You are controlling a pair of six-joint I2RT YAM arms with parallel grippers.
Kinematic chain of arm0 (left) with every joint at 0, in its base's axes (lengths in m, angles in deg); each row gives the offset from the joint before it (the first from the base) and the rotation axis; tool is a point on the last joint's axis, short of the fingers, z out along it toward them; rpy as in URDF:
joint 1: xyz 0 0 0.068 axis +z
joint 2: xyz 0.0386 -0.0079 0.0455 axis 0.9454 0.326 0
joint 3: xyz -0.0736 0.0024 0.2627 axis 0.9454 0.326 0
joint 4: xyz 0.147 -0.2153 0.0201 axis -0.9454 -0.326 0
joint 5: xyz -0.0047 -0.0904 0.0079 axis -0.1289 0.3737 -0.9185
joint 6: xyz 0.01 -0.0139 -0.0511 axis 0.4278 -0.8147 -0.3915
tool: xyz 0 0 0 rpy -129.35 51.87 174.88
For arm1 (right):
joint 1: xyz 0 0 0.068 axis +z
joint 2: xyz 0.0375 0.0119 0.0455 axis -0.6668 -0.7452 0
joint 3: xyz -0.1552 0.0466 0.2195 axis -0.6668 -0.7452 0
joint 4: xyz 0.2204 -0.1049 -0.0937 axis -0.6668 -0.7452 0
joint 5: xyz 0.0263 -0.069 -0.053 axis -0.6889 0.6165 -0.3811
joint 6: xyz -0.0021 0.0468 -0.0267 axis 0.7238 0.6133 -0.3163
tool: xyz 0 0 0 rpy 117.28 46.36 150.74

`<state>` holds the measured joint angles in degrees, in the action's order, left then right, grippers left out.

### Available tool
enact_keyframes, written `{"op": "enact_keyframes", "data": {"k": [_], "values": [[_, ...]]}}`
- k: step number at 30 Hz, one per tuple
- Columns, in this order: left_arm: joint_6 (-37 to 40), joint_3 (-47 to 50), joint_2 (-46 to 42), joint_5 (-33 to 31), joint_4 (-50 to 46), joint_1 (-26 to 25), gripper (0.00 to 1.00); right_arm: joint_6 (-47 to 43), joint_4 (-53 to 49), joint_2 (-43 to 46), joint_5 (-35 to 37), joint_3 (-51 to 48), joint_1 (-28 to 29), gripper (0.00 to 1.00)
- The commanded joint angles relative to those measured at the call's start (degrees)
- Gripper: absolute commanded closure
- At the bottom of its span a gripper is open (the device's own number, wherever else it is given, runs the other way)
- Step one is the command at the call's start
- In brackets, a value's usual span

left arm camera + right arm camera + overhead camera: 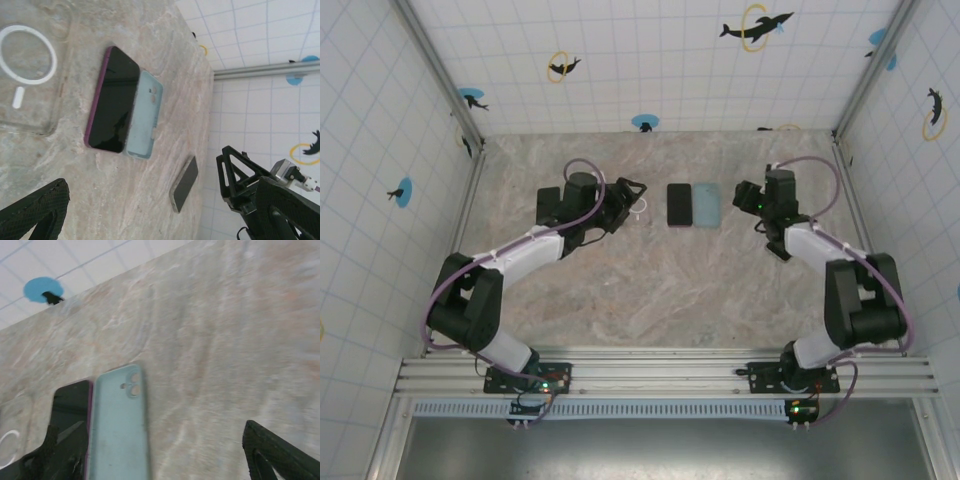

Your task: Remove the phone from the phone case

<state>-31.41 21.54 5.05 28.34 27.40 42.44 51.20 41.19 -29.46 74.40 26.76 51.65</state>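
A dark phone (pixel 679 205) with a purple rim lies screen up at the table's middle. Touching its right side is a light blue phone case (pixel 706 205), open side up, its camera openings showing (pixel 130 385). Nothing is inside it. My right gripper (pixel 748 197) hangs open just right of the case; in its wrist view the case (pixel 120 430) lies between its fingers, nearer the left one. My left gripper (pixel 628 200) is open to the left of the phone (pixel 112 100), holding nothing. A second dark, silver-edged phone (pixel 185 184) lies well to the right of the case (pixel 145 115).
A clear case with a white ring (pixel 30 75) lies flat beside my left gripper, also seen as the clear case (pixel 638 212) from above. Tiled walls (pixel 640 60) enclose the marble table on three sides. Open table surface (pixel 660 290) stretches toward the arm bases.
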Motion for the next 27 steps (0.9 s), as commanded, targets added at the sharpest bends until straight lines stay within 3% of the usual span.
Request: {"op": "enact_keyframes", "data": {"k": [1, 4, 9, 15, 20, 27], "values": [[2.6, -1.9, -1.2, 2.9, -0.4, 0.2, 0.02, -4.0, -11.5, 4.1, 5.4, -2.5, -2.1, 0.15], [3.2, -4.0, -0.8, 4.1, 0.4, -0.2, 0.02, -4.0, -16.4, 6.4, 6.4, -2.9, -5.2, 0.01], [2.5, -3.5, 0.0, 5.0, 2.8, -0.7, 0.02, -3.7, -19.2, 9.7, 9.8, -5.6, -8.9, 0.01], [1.7, -1.0, -0.2, 5.7, 5.1, -0.7, 0.02, 1.7, -24.2, 6.1, 15.4, -3.6, -10.8, 0.01], [0.9, 0.1, -0.2, 6.4, 6.5, -0.7, 0.02, 8.3, -27.7, -0.4, 12.4, 0.6, -11.4, 0.01], [1.3, 0.7, -0.8, 6.5, 6.2, -0.7, 0.03, 10.0, -25.8, -5.7, 11.8, 3.0, -10.7, 0.01]]}}
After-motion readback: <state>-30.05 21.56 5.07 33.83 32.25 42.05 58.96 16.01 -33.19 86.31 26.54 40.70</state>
